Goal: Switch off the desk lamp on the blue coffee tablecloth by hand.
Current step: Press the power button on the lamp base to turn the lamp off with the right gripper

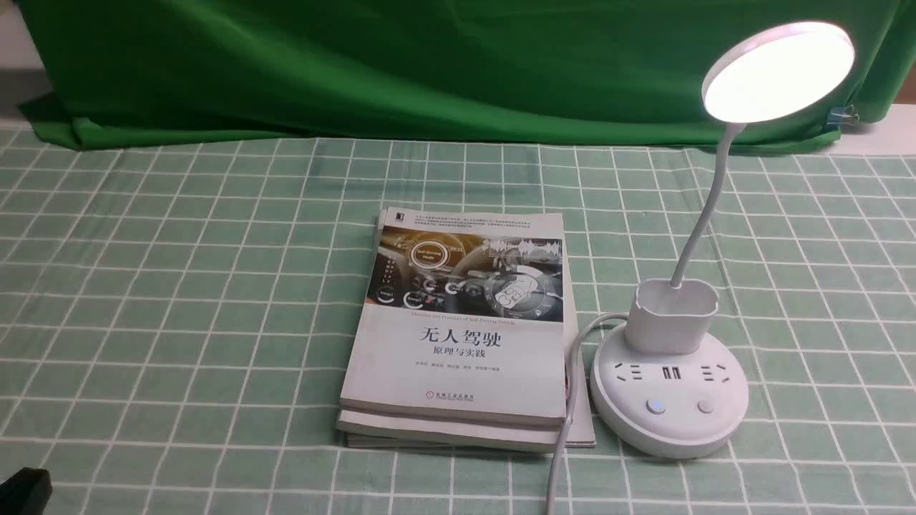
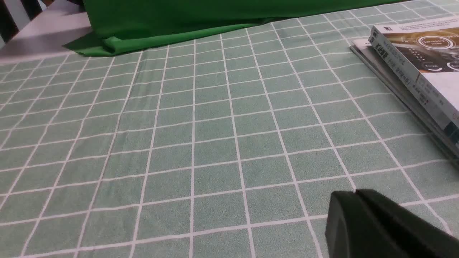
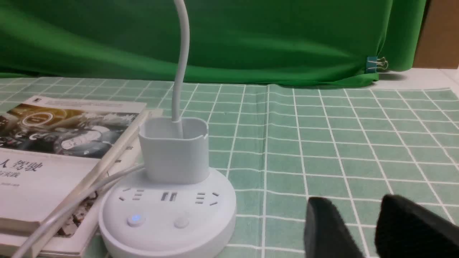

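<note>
The desk lamp (image 1: 669, 404) stands on the blue coffee tablecloth (image 1: 179, 286) at the right, and its round disc head (image 1: 778, 70) glows brightly. Its base carries two buttons; the left button (image 3: 135, 218) shines blue and the right button (image 3: 181, 223) is dark. My right gripper (image 3: 353, 198) is open and holds nothing, low over the cloth beside the base and apart from it. It is out of the front view. My left gripper (image 2: 355, 193) is shut and empty over bare cloth, far left of the lamp.
A stack of books (image 1: 458, 329) lies just left of the lamp base, with the lamp's white cord (image 1: 569, 400) running along its edge toward me. A dark green draped cloth (image 1: 429, 64) backs the table. A black part of my left arm (image 1: 21, 490) shows at the near left corner.
</note>
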